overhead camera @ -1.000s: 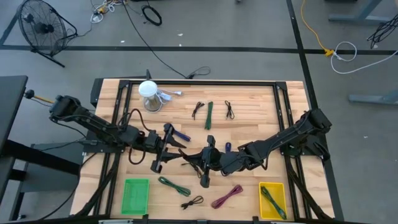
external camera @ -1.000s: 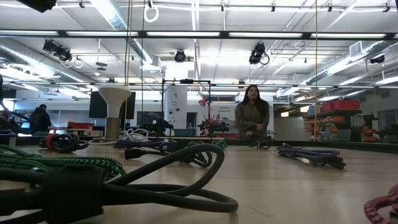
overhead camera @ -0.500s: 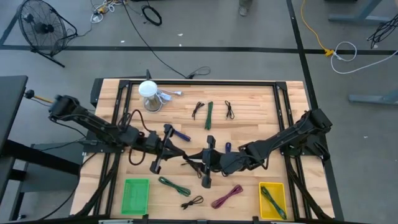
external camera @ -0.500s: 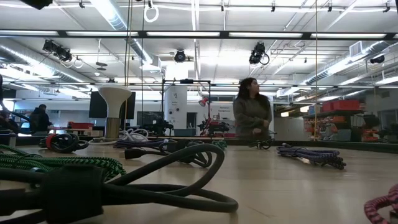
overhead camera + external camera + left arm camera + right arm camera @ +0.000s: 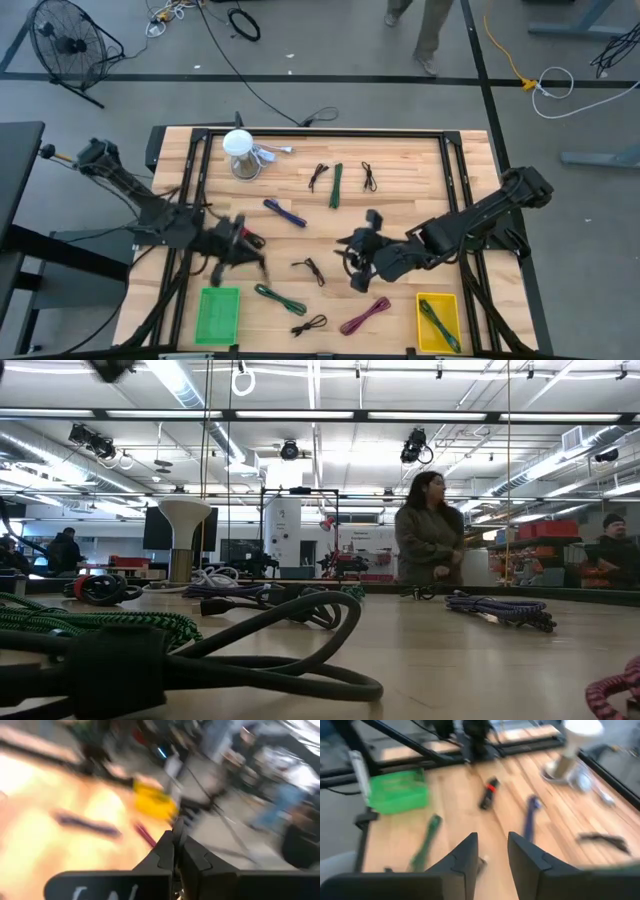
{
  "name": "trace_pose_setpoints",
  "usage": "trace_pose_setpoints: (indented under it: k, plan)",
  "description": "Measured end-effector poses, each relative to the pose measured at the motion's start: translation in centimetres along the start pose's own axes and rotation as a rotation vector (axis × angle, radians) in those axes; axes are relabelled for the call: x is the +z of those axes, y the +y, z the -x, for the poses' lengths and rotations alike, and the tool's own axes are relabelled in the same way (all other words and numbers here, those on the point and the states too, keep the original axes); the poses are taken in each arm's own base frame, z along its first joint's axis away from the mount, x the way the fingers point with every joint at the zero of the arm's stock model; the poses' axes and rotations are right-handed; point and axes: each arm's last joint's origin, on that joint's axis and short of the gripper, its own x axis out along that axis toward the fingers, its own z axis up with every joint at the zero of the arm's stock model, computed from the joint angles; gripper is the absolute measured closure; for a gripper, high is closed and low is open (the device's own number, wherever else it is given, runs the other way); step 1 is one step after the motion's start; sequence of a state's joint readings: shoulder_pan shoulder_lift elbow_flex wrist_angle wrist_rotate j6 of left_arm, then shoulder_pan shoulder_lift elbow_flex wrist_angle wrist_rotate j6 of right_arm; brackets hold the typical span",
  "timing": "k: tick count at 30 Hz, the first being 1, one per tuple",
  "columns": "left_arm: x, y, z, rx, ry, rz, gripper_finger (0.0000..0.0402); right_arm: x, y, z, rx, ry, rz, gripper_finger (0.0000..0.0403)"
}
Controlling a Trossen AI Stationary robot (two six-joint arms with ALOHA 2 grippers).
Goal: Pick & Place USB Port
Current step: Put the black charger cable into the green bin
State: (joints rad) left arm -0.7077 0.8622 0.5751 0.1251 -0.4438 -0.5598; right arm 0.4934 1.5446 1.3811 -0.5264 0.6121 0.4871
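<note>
Claws hung over mid-bench (image 5: 400, 165): left claw (image 5: 243, 250) pressed together beside the green bin (image 5: 218, 312), grip unclear; right claw (image 5: 352, 256) spread, empty. Black USB cable (image 5: 308, 269) lay flat between them, long axis slanting toward the yellow bin (image 5: 438, 320) corner.

Robotics lab or workshop: concrete floor (image 5: 330, 95) with tape lines and loose cables, floor fan (image 5: 65, 42), wooden table (image 5: 400, 165) in a metal frame, ceiling strip lights (image 5: 180, 380), equipment racks, people (image 5: 428, 530) standing around.
</note>
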Motion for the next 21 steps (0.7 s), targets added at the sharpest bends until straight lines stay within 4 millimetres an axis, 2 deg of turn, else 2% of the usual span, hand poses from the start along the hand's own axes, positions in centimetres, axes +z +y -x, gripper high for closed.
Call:
trace_pose_setpoints:
  k: [3, 8, 16, 21]
  plan:
    - [-1.8, -1.0, 1.2, -0.035, 0.148, 0.140, 0.0393, -0.2, -0.7, 0.5, -0.057, 0.023, -0.031, 0.0301]
    - [-4.9, -2.2, 2.9, 0.012, 0.331, 0.299, 0.0393, -0.4, -0.9, 0.6, -0.080, 0.031, -0.051, 0.0298]
    - [-8.6, -4.1, 4.0, 0.082, 0.449, 0.496, 0.0393, -0.4, -0.9, 0.6, -0.080, 0.030, -0.050, 0.0298]
    - [-10.4, -4.0, 3.7, 0.188, 0.483, 0.545, 0.0393, -0.4, -0.9, 0.6, -0.081, 0.030, -0.050, 0.0300]
